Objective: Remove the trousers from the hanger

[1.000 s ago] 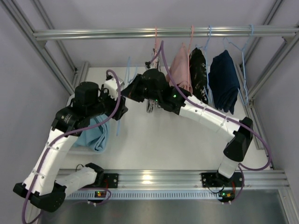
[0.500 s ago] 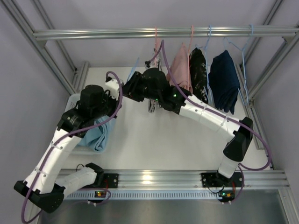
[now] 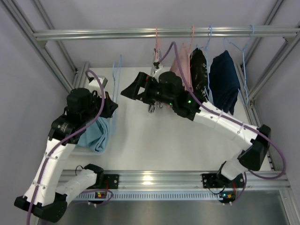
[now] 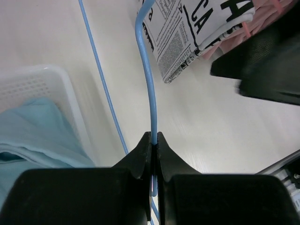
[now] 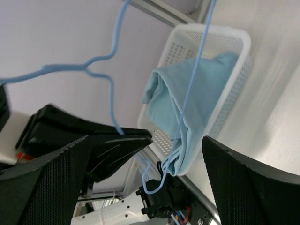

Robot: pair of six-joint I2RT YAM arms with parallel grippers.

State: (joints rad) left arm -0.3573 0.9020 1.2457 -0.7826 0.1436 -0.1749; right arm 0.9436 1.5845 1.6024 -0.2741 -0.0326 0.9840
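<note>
Left pincer (image 4: 153, 136) is clamped on the light blue wire hanger (image 4: 144, 70), pads pinching one thin run of wire with no gap showing. Overhead, I hold that hanger upright over the far-left part of the table (image 3: 154, 140), left of everything hung on the rail (image 3: 93, 33). Right pincer (image 3: 131, 89) is released: jaws spread wide with nothing gripped, pointing left toward the hanger and my left wrist, close but apart.

Trousers status:
- light blue trousers (image 3: 96, 133): heaped in the white basket (image 5: 220, 37) at the table's left edge, one fold spilling over a rim. In the right wrist view the hanger wire crosses in front of them; I can't tell if they touch.
- newsprint trousers (image 4: 187, 33): hanging by my right arm, lower edge close to the table. Overhead shows only a scrap below the arm.
- pink trousers (image 3: 180, 65): hanging from the rail, right of the newsprint pair and right against it in the left wrist view.

Further right on the rail: a black garment (image 3: 199, 70) with white print, then a navy garment (image 3: 225, 79).
</note>
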